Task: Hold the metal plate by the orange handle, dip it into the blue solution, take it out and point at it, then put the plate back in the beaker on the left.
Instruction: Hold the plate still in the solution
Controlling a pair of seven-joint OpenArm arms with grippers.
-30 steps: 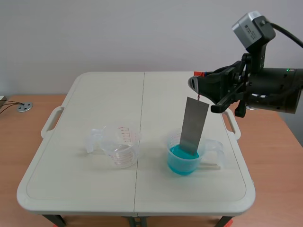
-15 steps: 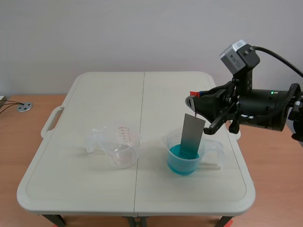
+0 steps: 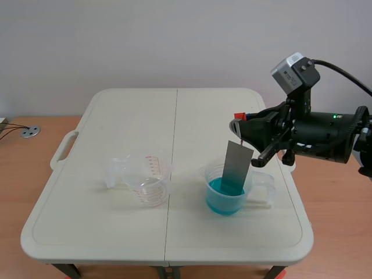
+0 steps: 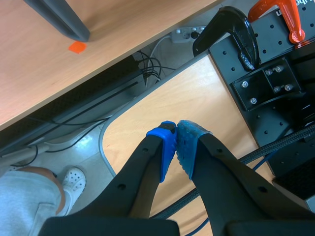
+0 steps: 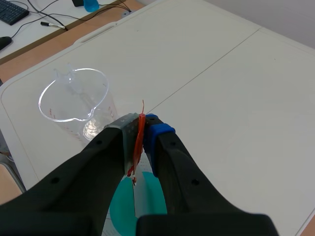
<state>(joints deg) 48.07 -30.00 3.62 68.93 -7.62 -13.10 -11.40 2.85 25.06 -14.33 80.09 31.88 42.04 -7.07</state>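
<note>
So, right fingers (image 5: 160,137) are clamped on the orange handle (image 5: 141,129); the metal plate (image 3: 235,167) hangs tilted with its lower end in the blue solution (image 3: 218,196), in the beaker (image 3: 266,185) near the right edge of the desk (image 3: 116,128). Left fingers (image 4: 165,147) are pressed together on nothing, off the desk.

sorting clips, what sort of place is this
Likely a robot lab or test room: a folding table carries a clear beaker and a beaker of blue solution, with the right gripper holding a metal plate in it.
</note>
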